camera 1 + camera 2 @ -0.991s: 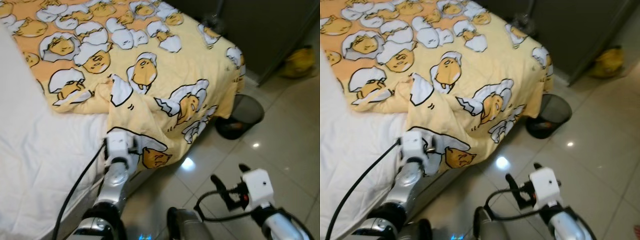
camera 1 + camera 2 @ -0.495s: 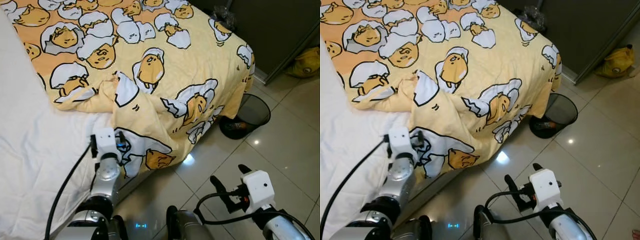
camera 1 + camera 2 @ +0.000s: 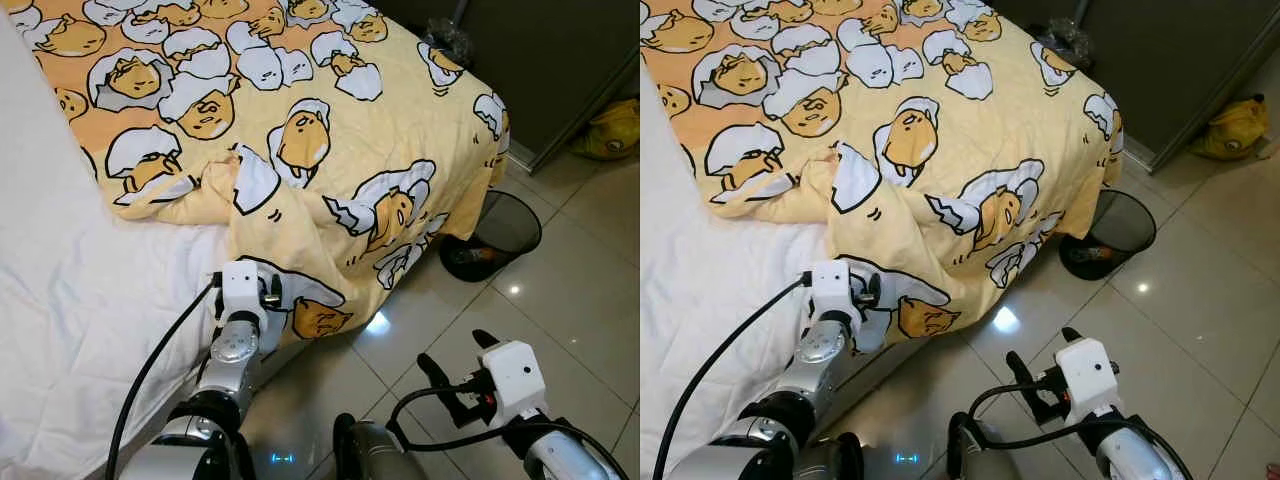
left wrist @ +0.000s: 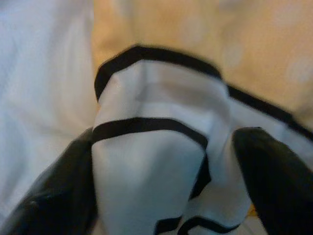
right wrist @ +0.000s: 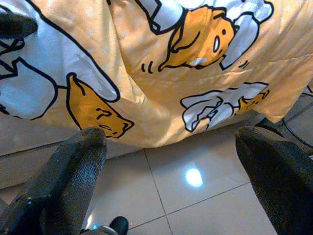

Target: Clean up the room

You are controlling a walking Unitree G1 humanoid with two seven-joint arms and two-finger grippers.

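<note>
A yellow blanket (image 3: 330,130) printed with egg cartoons lies rumpled across the bed, one corner hanging over the near side. My left gripper (image 3: 255,292) is at that hanging corner. In the left wrist view its fingers (image 4: 63,191) stand apart on either side of a white, black-lined fold of the blanket (image 4: 151,161), so it is open around the cloth. My right gripper (image 3: 455,348) hovers well above the tiled floor, open with nothing between its fingers (image 5: 78,171), facing the blanket's draped edge (image 5: 161,83).
A bare white sheet (image 3: 70,300) covers the bed's left part. A black mesh bin (image 3: 500,235) stands on the floor by the bed's corner. A dark wardrobe (image 3: 560,50) rises behind, with a yellow bag (image 3: 610,130) beside it. Glossy tiles (image 3: 580,290) stretch to the right.
Over the last half second my left gripper has shifted right, still at the blanket's hanging corner. The head view has moved slightly. The right arm has barely moved.
</note>
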